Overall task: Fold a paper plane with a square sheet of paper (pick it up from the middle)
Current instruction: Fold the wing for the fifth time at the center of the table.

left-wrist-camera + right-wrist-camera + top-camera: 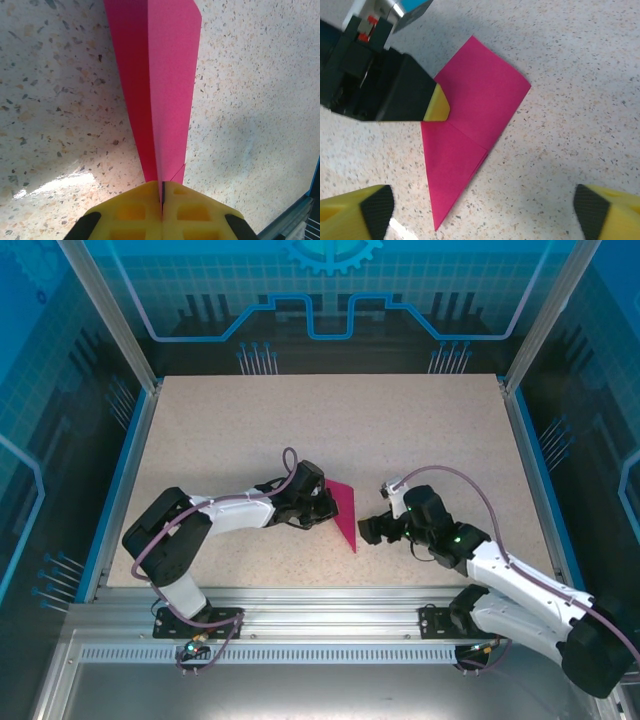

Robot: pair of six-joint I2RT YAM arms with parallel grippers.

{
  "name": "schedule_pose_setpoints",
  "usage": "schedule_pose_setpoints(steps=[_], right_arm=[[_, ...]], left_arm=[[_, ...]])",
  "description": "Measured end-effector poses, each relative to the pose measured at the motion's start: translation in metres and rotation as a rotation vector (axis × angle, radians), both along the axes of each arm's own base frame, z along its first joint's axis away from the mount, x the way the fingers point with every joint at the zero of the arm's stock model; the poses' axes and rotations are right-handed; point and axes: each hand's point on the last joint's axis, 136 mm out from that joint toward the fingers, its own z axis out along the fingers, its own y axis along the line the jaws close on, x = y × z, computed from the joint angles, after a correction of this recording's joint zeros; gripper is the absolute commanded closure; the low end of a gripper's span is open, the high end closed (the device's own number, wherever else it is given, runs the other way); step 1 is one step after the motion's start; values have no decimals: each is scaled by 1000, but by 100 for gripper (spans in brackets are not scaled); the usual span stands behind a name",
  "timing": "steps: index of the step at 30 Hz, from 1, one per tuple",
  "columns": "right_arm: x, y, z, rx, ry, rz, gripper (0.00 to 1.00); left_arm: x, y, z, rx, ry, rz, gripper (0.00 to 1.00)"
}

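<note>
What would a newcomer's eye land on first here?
The magenta paper, folded to a long point, stands out against the speckled table, lying mid-table between the two arms. The left end effector is shut on the paper, its yellow pads pinched together. The right end effector is wide open just right of the paper, not touching it.

The paper [343,515] is bright pink and folded into a long, thin, pointy shape with a crease down it. It lies in the middle of the worktop [300,430], sharp tip pointing near. The left gripper [162,200] pinches its left edge.
</note>
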Motion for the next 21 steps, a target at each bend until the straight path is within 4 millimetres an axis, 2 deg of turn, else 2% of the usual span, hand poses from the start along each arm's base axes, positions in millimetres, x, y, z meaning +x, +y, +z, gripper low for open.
schedule_pose_setpoints(steps=[4,11,16,21], right_arm=[[0,-2,-13,-48,71,-8,1],[-4,8,-34,-84,150,59,1],[-9,20,-32,-95,80,138,7],[-11,18,-38,-121,35,160,9]], left_arm=[[0,0,0,-2,-1,0,94],[1,-3,0,-6,1,-5,94],[2,-4,0,-7,1,-5,94],[3,-5,1,-8,0,-6,94]])
